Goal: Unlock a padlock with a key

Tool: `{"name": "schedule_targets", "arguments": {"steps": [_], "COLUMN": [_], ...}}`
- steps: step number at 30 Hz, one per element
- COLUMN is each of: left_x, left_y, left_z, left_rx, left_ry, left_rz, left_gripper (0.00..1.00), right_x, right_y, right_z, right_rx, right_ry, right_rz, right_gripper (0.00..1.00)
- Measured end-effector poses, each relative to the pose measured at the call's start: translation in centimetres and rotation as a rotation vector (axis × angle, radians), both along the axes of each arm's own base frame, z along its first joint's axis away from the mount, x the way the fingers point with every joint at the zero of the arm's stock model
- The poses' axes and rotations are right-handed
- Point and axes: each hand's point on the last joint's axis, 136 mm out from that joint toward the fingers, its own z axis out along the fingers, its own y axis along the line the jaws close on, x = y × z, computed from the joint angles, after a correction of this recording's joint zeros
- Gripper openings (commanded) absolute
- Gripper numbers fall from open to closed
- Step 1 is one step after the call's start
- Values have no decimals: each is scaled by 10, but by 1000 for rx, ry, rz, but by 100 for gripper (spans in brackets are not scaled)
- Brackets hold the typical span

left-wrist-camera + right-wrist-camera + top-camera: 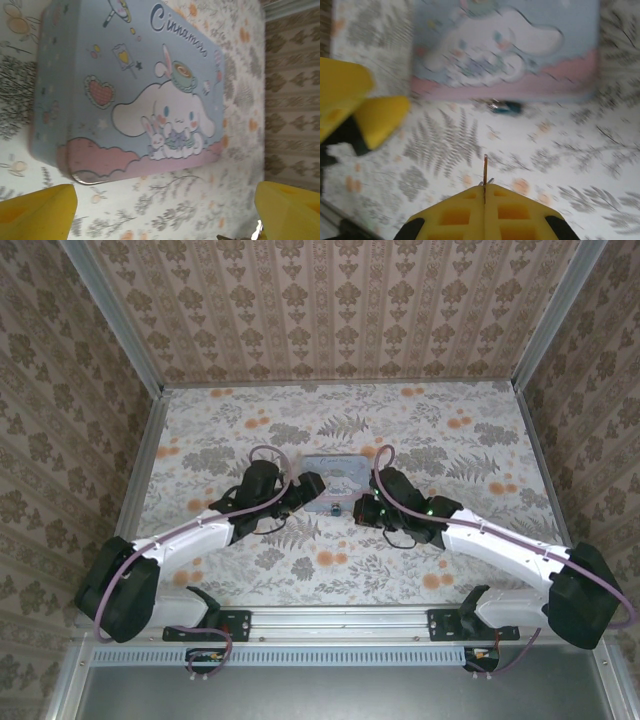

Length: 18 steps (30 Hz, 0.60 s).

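- Right tool (485, 192): we find its two yellow fingers (455, 215) pressed together and clenched on the key (485, 169). The key's thin brass-coloured blade stands straight out beyond the fingertips.
- Worktop (560, 150): its fern-and-flower print lies beneath the key. The key tip does not touch it.
- Padlock (504, 106): small and dark with a teal tint, it lies on the worktop ahead of the key tip and slightly to the right. It is apart from the key and just beside the nearest edge of the blue box (520, 45). The wrist view is blurred, so we cannot tell how its shackle stands.
- Blue box: this pale blue box lies flat beyond the padlock. Its lid carries a white cartoon character, with a pink band along the edge nearest the right tool.
- Left tool (165, 220): we see it released, its yellow fingers spread wide at the lower corners of its own wrist view. The box lies ahead of them, untouched.
- From above, both tools face the box's near side, left tool at its left corner, right tool at its right, with the padlock between them.
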Motion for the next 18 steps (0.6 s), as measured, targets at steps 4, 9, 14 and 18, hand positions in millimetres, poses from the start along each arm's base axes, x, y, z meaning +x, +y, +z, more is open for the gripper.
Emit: {"name": "schedule_targets", "arguments": {"steps": [4, 9, 14, 18], "left_x": [7, 19, 34, 40], "left_y": [-7, -14, -22, -29], "left_z": [17, 40, 54, 54], "left_rx": [-150, -334, -492, -561], "left_ry": [46, 87, 130, 164], "left_rz": [80, 161, 221, 242], "left_gripper": [86, 81, 74, 69], "right_x": [14, 27, 37, 46], "right_y": [13, 25, 34, 42], "right_z": [33, 61, 86, 100], "right_rx": [79, 186, 298, 380], "right_ry": [-76, -148, -199, -225], "right_rz": [-4, -30, -59, -80], "right_gripper": [0, 0, 0, 0]}}
